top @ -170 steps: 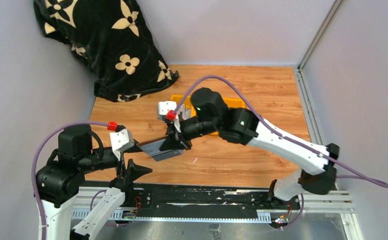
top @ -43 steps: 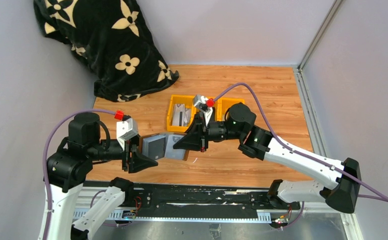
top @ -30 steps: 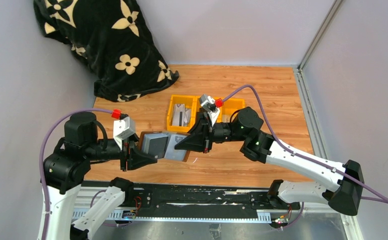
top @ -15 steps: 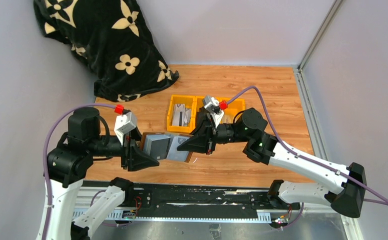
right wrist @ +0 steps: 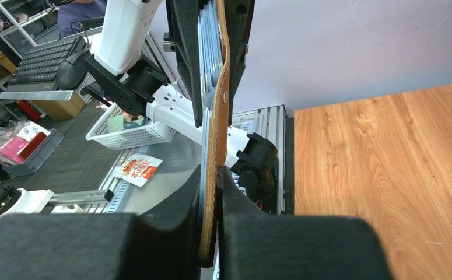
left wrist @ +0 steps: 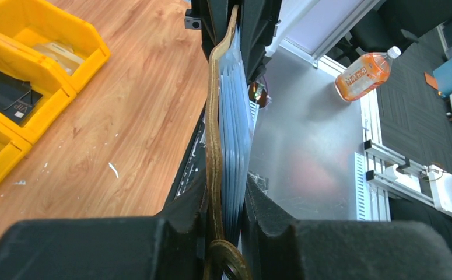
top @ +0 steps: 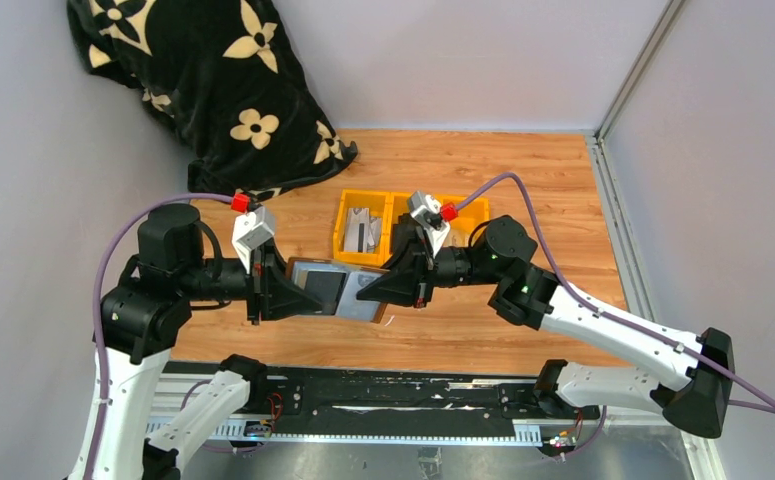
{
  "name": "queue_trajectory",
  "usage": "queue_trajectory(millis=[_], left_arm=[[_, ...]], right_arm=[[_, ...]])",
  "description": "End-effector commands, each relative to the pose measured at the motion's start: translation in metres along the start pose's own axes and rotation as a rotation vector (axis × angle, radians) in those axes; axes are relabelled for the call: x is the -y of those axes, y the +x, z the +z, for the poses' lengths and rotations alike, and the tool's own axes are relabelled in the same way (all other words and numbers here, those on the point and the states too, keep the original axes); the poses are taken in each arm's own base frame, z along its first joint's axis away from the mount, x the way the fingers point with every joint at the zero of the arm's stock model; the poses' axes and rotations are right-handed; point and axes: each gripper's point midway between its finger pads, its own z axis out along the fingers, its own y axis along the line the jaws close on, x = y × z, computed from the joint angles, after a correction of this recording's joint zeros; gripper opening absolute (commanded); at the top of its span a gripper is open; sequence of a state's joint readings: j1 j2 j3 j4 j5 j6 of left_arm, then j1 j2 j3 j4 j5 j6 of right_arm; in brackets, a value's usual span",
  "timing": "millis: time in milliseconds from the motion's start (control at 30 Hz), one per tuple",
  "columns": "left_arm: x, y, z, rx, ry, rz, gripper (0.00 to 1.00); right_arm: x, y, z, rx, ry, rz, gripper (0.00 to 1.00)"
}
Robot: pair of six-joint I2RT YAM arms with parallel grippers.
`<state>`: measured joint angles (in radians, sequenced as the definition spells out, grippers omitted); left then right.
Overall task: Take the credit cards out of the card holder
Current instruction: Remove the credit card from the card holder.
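The card holder [top: 335, 290] hangs spread open above the table's near part, grey inner face up, held between both grippers. My left gripper [top: 306, 298] is shut on its left half, and my right gripper [top: 369, 293] is shut on its right half. In the left wrist view the holder is edge-on: a brown leather cover [left wrist: 213, 116] against several thin blue-grey layers [left wrist: 235, 116], pinched in the left gripper [left wrist: 226, 219]. I cannot tell credit cards from pockets there. In the right wrist view the leather edge [right wrist: 217, 140] sits in the right gripper [right wrist: 212, 195].
Three yellow bins [top: 346, 215] stand side by side behind the grippers, with cards lying in the left one; a black card [left wrist: 4, 96] shows in the middle one in the left wrist view. A black flowered blanket [top: 203, 90] fills the back left corner. Grey walls close in the wooden table [top: 523, 180].
The left gripper shifted farther onto the holder's left half and closed on it. The holder now hangs flatter and a little farther from the near edge. The right arm also shifted and turned.
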<state>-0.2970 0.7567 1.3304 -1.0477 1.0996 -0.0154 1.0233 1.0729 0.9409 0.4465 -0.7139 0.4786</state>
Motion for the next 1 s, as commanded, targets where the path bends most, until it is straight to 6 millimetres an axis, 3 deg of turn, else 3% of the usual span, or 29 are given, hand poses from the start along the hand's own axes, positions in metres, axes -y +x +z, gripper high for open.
queue_trajectory(millis=[0, 67, 133, 267, 367, 433, 667, 833, 967], left_arm=[[0.004, -0.008, 0.0, 0.016, 0.02, 0.01, 0.04], [-0.001, -0.008, 0.0, 0.018, -0.013, 0.014, 0.02], [-0.016, -0.005, -0.001, 0.011, -0.092, 0.022, 0.0], [-0.062, 0.009, -0.009, -0.043, -0.331, 0.012, 0.0], [-0.086, 0.026, -0.008, -0.113, -0.404, -0.047, 0.0], [-0.09, 0.033, -0.006, -0.14, -0.395, -0.07, 0.0], [-0.078, 0.019, -0.003, -0.114, -0.334, -0.064, 0.0], [-0.047, 0.006, 0.003, -0.068, -0.18, -0.126, 0.0], [-0.018, -0.002, 0.007, -0.052, -0.004, -0.221, 0.01]], right_arm=[[-0.008, -0.005, -0.002, -0.016, -0.019, -0.029, 0.27], [-0.003, -0.011, -0.006, -0.021, 0.028, -0.03, 0.4], [0.003, -0.025, -0.012, 0.007, 0.092, -0.048, 0.47], [0.032, -0.058, -0.042, 0.135, 0.395, -0.089, 0.56], [0.032, -0.069, -0.052, 0.197, 0.438, -0.091, 0.64], [0.022, -0.064, -0.041, 0.177, 0.351, -0.052, 0.64], [0.009, -0.028, 0.008, 0.071, 0.095, 0.117, 0.64], [0.024, -0.01, 0.018, 0.051, 0.096, 0.166, 0.64], [0.029, -0.008, 0.023, 0.055, 0.096, 0.185, 0.64]])
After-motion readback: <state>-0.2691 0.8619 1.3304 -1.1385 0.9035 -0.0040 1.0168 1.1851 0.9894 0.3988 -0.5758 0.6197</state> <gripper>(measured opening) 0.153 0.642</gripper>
